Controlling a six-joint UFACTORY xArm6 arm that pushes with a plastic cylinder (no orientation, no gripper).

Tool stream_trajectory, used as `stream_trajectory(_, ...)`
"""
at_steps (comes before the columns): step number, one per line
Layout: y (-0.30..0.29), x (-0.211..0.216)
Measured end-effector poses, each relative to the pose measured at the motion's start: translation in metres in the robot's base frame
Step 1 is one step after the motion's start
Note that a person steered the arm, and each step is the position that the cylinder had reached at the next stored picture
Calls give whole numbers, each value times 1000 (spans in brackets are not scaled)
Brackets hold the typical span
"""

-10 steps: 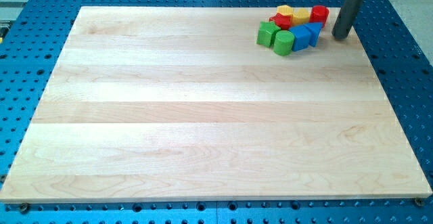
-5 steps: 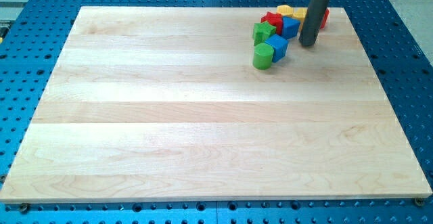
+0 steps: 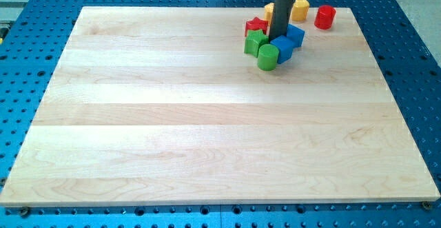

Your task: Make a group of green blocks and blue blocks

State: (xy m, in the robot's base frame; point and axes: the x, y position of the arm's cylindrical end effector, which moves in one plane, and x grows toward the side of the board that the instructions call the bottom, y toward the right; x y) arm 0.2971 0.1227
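The table top (image 3: 207, 118) is pale, smooth wood with lines. Around it sits a blue metal plate (image 3: 413, 63) full of small holes.

my tip (image 3: 278, 38): in the middle of the blocks
blocks: near the board's (image 3: 207, 131) top, right of middle
one block (image 3: 324, 16): alone, further right

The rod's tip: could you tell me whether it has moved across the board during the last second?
Yes. My tip has moved toward the view's left, from near the wooden board's right edge into the cluster, between the green block and blue block.
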Motion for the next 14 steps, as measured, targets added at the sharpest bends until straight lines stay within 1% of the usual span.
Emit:
stream_trajectory(3,33,-1)
stream_trajectory(4,60,-13)
stream_trajectory(5,88,-11)
stream_trajectory(6,96,-26)
stream_trajectory(7,126,-53)
stream_trajectory(8,157,-19)
stream_trajectory(9,110,-1)
stream_trajectory(10,17,1)
stream_trajectory(11,28,-14)
stream_trajectory(12,9,-36)
stream_trajectory(13,-35,-36)
stream_trajectory(14,-72,-20)
